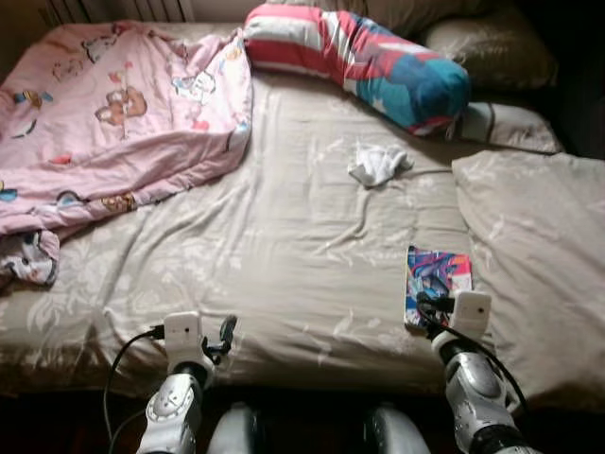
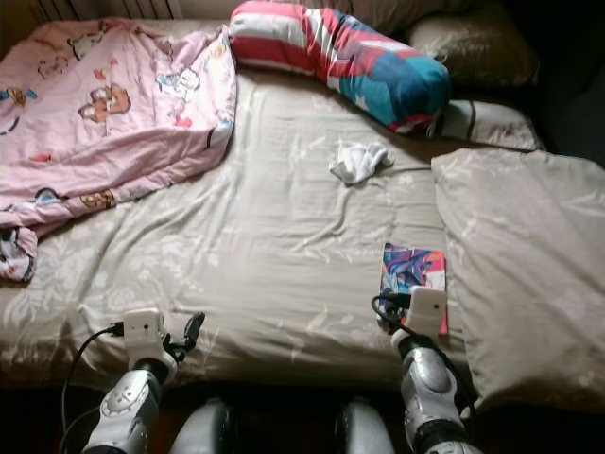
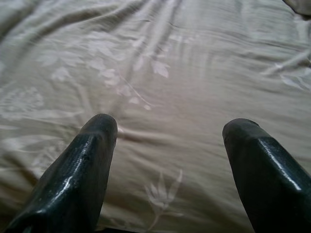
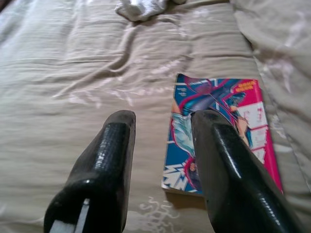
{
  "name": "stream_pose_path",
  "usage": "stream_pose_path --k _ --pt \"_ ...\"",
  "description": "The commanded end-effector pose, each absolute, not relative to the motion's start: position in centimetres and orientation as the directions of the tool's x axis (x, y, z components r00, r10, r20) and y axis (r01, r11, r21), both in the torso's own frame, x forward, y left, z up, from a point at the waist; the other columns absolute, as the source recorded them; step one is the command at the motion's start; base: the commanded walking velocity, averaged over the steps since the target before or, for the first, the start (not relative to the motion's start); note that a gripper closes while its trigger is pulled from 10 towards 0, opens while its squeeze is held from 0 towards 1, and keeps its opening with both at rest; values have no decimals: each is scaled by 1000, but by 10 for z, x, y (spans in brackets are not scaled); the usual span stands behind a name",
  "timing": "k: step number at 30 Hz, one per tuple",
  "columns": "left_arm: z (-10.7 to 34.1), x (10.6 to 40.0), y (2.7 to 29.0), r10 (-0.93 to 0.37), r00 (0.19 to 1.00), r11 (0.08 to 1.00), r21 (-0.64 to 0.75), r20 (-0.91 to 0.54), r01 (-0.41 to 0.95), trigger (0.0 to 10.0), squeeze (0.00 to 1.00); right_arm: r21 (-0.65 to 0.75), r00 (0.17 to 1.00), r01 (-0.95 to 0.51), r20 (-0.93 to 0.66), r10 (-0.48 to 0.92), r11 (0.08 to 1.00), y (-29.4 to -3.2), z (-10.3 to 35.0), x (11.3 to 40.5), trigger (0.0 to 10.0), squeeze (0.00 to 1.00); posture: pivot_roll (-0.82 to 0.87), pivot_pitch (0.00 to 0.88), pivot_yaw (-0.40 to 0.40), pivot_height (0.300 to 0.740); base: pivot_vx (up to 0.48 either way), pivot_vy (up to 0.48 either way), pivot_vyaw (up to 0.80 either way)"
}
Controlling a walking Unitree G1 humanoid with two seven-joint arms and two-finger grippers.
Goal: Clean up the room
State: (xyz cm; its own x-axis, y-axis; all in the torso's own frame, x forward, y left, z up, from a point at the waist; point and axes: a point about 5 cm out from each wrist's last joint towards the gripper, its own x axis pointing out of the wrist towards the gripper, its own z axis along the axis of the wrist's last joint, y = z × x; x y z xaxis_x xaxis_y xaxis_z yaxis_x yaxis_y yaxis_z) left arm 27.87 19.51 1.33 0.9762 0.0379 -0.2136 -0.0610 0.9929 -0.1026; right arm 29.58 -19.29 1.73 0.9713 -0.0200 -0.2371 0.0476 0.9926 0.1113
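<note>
Right gripper point(image 4: 160, 121) half-open, empty, its right finger over the comic book's point(image 4: 228, 121) near-left corner. Book's long axis runs near-far. Left gripper point(image 3: 170, 131) wide open, empty, well apart to the left.

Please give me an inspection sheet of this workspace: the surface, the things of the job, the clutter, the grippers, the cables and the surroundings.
Surface: bed with a wrinkled beige floral sheet.
Job's things: comic book lying flat near the bed's right front; crumpled white cloth further back, mid-bed.
Clutter: pink cartoon blanket bunched at back left; striped red, white and blue bolster along the back; beige pillows at right.
Grippers: left gripper open above bare sheet at the bed's front left; right gripper open, holding nothing, one of its fingers over the comic book.
Cables: black cable at the left wrist; black cable at the right wrist.
Surroundings: dark, only something with upright ribs made out beyond the bed at back left.
</note>
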Motion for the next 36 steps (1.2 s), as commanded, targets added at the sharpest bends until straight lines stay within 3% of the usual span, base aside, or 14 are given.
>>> stream_pose_path --k 1,11,24,36 --pt "4 271 202 67 964 991 -94 -258 -94 10000 0 98 957 34 -289 -5 995 -192 7 287 10000 0 24 107 -10 737 0 0 0" --pt "-18 259 204 82 913 990 -70 -401 -120 10000 0 29 869 54 -494 -33 998 -195 -25 262 10000 0 -2 61 -21 740 0 50 0" --pt "-42 233 209 109 836 989 -27 -537 -146 10000 0 -2 747 33 -664 -26 999 -189 -58 224 10000 0 -4 54 -8 740 0 325 0" --pt "-46 234 202 75 808 994 -19 -585 -106 10000 0 -27 640 111 -763 -92 993 -207 -79 183 10000 0 -3 106 -4 740 0 480 0"
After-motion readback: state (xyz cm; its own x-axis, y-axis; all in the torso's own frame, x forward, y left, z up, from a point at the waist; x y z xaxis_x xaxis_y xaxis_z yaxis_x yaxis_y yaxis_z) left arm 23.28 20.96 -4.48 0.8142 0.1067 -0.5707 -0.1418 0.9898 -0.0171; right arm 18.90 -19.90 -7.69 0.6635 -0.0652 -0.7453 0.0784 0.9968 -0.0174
